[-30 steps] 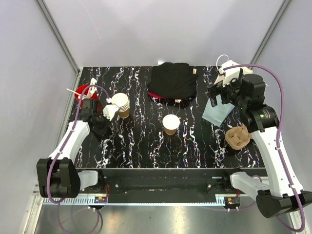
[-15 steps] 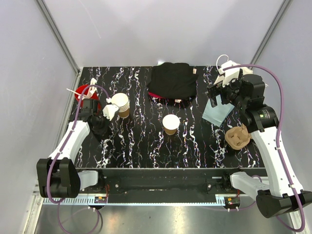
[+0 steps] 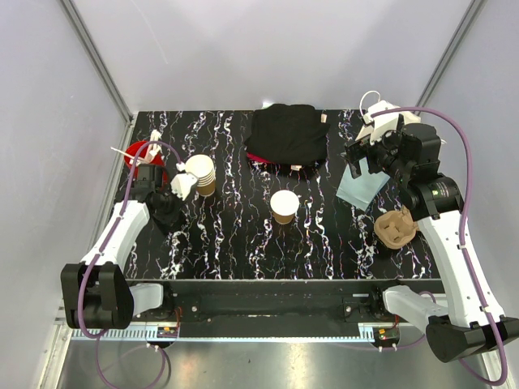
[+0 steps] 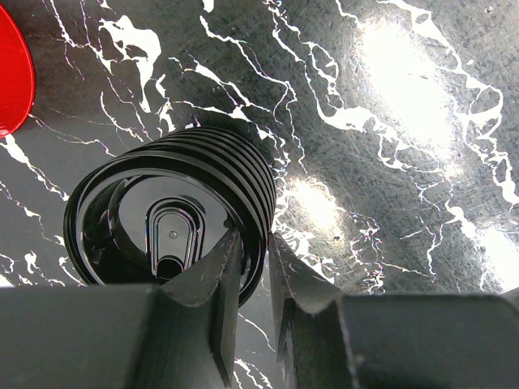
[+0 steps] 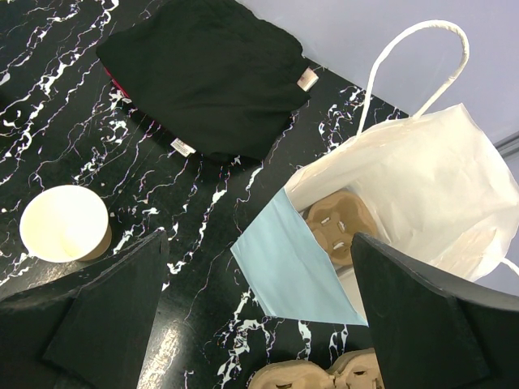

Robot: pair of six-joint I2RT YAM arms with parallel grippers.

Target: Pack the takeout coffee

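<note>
The takeout coffee cup (image 3: 284,206), tan with a pale cream inside, stands open-topped mid-table, and shows at the lower left of the right wrist view (image 5: 65,224). A stack of black lids (image 4: 162,211) lies at the table's left (image 3: 169,217). My left gripper (image 4: 253,239) is down on it (image 3: 166,209). One finger sits inside the top lid and the other outside, closed narrowly on the rim. My right gripper (image 5: 259,243) hangs wide open at the back right (image 3: 363,156), above the bag's mouth, with nothing between its fingers.
A nested stack of tan cups (image 3: 201,174) and a red cup (image 3: 139,152) stand at the back left. A black cloth (image 3: 285,136) lies at the back middle. The white paper bag (image 5: 422,178) holds a cardboard carrier (image 5: 340,231), with blue paper (image 5: 300,275) at its mouth. Another carrier (image 3: 396,227) lies nearer.
Nothing has visibly moved.
</note>
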